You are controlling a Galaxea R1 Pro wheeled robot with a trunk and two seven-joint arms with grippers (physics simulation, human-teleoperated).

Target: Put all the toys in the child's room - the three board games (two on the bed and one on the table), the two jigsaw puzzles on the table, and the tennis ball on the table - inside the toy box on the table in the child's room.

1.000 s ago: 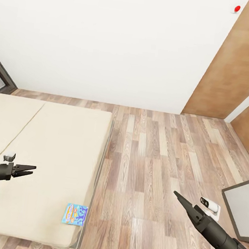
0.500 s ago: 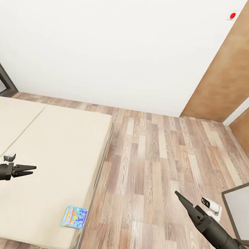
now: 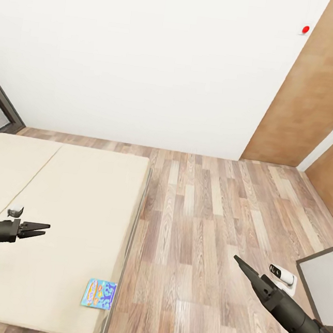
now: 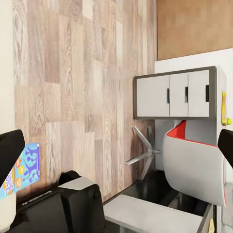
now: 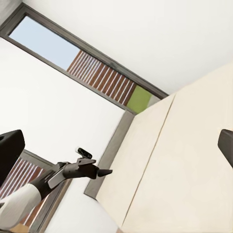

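Note:
A blue board game [image 3: 100, 294] lies flat on the beige bed [image 3: 68, 201], close to its near corner beside the floor. In the left wrist view the same blue box [image 4: 19, 171] sits by one fingertip [image 4: 9, 151]. My left gripper [image 3: 43, 229] hovers open over the mattress, up and to the left of the game, and holds nothing. My right gripper [image 3: 238, 262] hangs open over the wooden floor, well right of the bed. Across the floor stands the table [image 4: 174, 94] with white drawers. A small yellow-green ball [image 4: 228, 121] rests on its top. The toy box is out of view.
A white chair with red trim [image 4: 194, 167] stands at the desk. A grey-topped furniture corner [image 3: 325, 277] juts in at the right edge. White wall and a brown panel [image 3: 315, 101] close the far side. A window [image 5: 92, 73] is beyond the bed.
The whole picture has shifted a little, so the camera moved. Both arms keep their poses and the blue game stays on the bed.

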